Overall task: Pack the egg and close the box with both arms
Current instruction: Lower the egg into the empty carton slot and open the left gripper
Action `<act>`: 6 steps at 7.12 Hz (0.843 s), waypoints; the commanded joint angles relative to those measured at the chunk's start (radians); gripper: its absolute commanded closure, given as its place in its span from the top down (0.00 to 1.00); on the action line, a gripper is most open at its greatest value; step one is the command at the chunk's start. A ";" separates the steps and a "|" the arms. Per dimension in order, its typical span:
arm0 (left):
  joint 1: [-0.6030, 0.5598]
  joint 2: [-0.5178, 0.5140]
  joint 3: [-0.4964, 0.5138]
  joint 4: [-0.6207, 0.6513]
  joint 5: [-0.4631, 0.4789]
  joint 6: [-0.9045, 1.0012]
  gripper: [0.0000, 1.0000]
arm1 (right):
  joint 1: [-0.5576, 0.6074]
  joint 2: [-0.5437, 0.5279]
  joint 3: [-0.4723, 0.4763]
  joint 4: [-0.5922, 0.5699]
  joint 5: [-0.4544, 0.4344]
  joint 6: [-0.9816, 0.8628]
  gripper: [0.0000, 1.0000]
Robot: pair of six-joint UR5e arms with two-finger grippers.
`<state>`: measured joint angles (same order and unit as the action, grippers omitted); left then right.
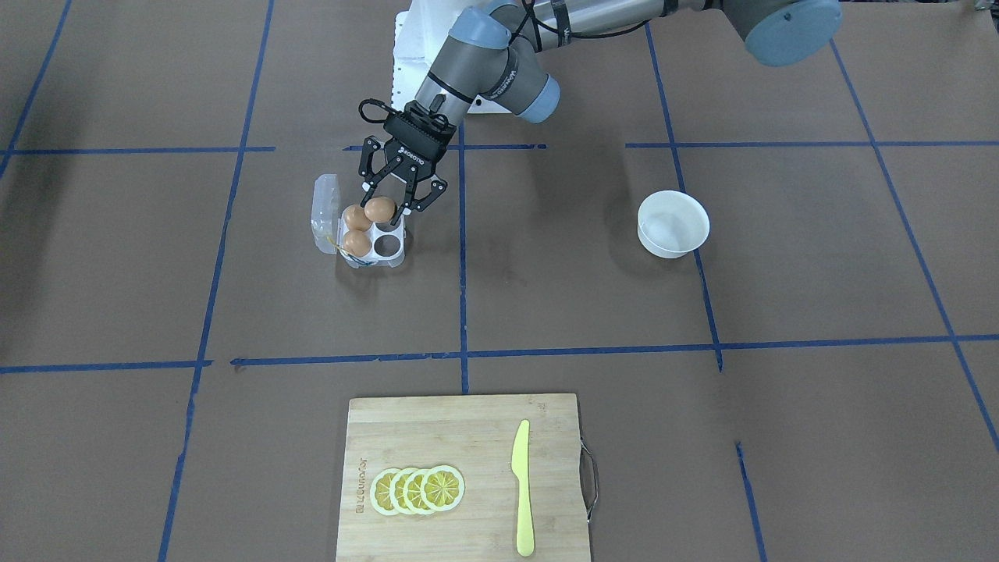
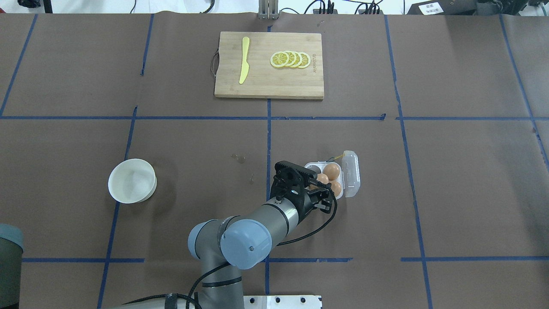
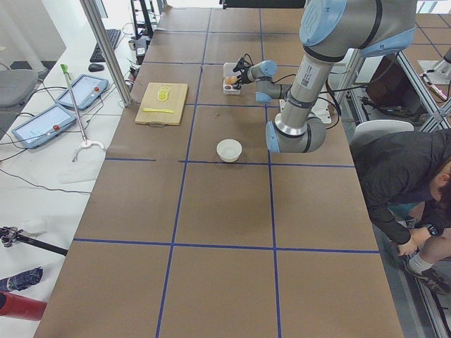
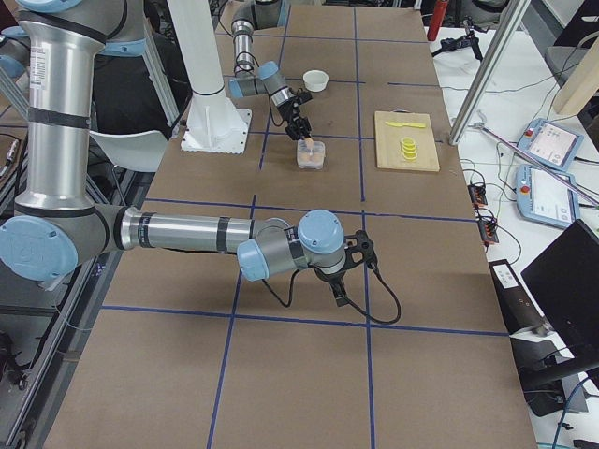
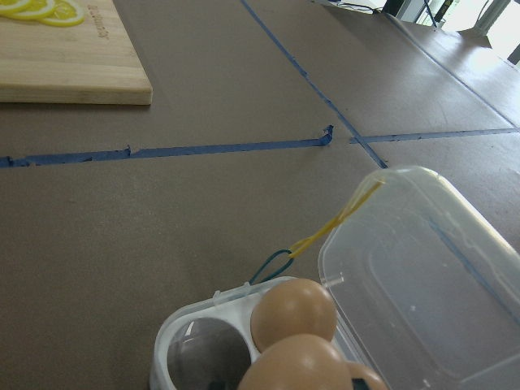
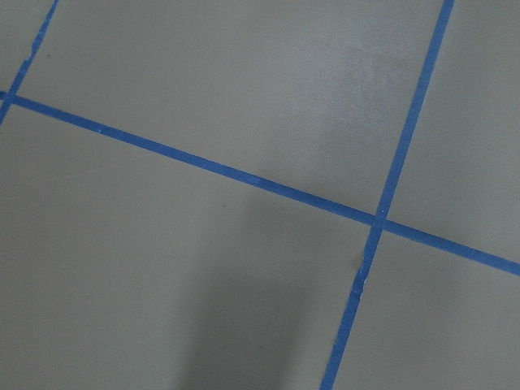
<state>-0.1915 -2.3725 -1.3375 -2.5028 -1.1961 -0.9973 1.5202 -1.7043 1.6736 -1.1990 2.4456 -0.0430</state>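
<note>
The box (image 1: pixel 396 256) stands open on the table, its clear lid (image 1: pixel 324 212) folded back, the yellow band loose at its front. Two brown eggs (image 1: pixel 357 243) sit in its cells on the lid side and one front cell (image 1: pixel 385 246) is empty. My left gripper (image 1: pixel 385 205) is shut on the egg (image 1: pixel 379 208) and holds it just over the remaining cell. In the left wrist view the held egg (image 5: pixel 296 367) fills the bottom edge, above the tray. My right gripper (image 4: pixel 351 257) shows only in the exterior right view, low over bare table; it is open.
A round white bowl (image 1: pixel 673 224) stands on my left arm's side of the table. A wooden cutting board (image 1: pixel 468 437) with lemon slices (image 1: pixel 417 489) and a yellow knife (image 1: pixel 521 488) lies at the far edge. The white pedestal (image 1: pixel 414 55) is behind the box.
</note>
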 commanded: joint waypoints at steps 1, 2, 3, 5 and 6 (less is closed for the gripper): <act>0.001 -0.001 0.000 -0.001 0.000 0.000 0.44 | 0.000 0.000 0.000 0.001 0.000 0.000 1.00; 0.001 -0.001 -0.002 -0.001 0.000 0.002 0.47 | 0.000 0.000 0.000 0.001 0.000 0.000 1.00; 0.001 -0.001 -0.003 -0.001 0.000 0.002 0.50 | 0.000 0.000 0.000 -0.001 0.000 0.000 1.00; 0.001 -0.001 -0.003 -0.001 0.000 0.002 0.61 | 0.000 0.000 0.000 -0.001 0.001 0.000 1.00; 0.001 -0.001 -0.003 -0.001 0.000 0.002 0.69 | 0.000 0.000 0.000 -0.001 0.001 0.000 1.00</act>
<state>-0.1902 -2.3731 -1.3403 -2.5035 -1.1965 -0.9956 1.5202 -1.7042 1.6736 -1.1995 2.4462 -0.0430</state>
